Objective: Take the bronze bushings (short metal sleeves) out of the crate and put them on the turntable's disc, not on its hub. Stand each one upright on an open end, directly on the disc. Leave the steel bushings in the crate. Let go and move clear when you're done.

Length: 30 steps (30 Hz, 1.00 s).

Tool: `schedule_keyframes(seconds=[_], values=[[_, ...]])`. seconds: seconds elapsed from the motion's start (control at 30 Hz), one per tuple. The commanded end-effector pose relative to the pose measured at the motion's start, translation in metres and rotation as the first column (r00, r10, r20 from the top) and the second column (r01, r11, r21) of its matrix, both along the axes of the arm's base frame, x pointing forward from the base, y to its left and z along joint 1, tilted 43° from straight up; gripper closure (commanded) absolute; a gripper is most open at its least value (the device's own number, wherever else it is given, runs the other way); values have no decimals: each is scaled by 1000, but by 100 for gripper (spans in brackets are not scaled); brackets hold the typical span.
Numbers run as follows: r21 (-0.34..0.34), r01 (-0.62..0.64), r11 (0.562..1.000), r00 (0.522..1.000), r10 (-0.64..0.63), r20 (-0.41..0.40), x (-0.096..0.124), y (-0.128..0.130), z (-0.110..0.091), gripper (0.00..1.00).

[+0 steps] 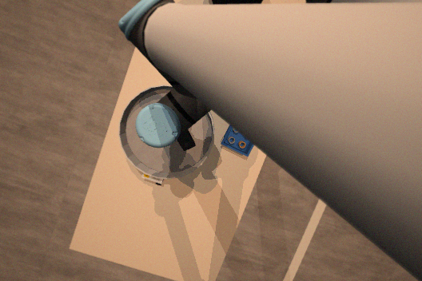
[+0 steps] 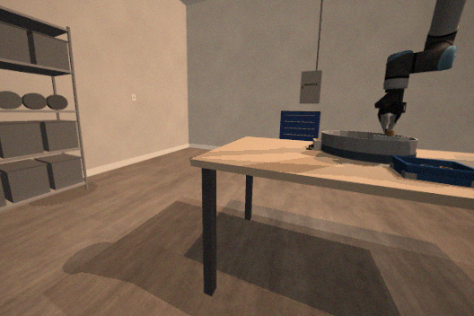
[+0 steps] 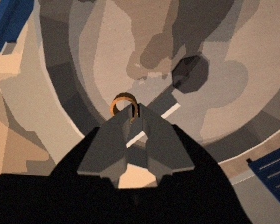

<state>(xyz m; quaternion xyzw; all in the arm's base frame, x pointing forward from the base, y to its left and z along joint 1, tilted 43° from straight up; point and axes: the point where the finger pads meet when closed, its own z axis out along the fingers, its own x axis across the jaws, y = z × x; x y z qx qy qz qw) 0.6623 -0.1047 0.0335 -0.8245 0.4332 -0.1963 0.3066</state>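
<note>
Bronze bushing [image 3: 124, 106] pinched by its wall in end effector [image 3: 132, 119], low over turntable disc [image 3: 231, 80]

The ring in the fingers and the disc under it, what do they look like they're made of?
Ring: orange-gold with a hollow centre, so probably bronze; no clear shine shows. Disc: matt grey, plausibly metal or plastic; shadows lie on it without reflections. The gripper is shut on the ring's wall.

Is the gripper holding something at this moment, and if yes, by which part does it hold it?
Yes. The gripper is shut on a bronze bushing, pinching its wall at the rim, one finger outside and one apparently inside the ring, above the disc.
</note>
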Motion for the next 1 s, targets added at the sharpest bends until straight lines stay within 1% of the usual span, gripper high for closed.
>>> schedule_keyframes(seconds=[0.0,0.7,0.97], values=[[0,0,1000,1000,0,1,0,0,0,100],[0,0,1000,1000,0,1,3,1,-3,100],[0,0,1000,1000,0,1,9,5,-11,100]])
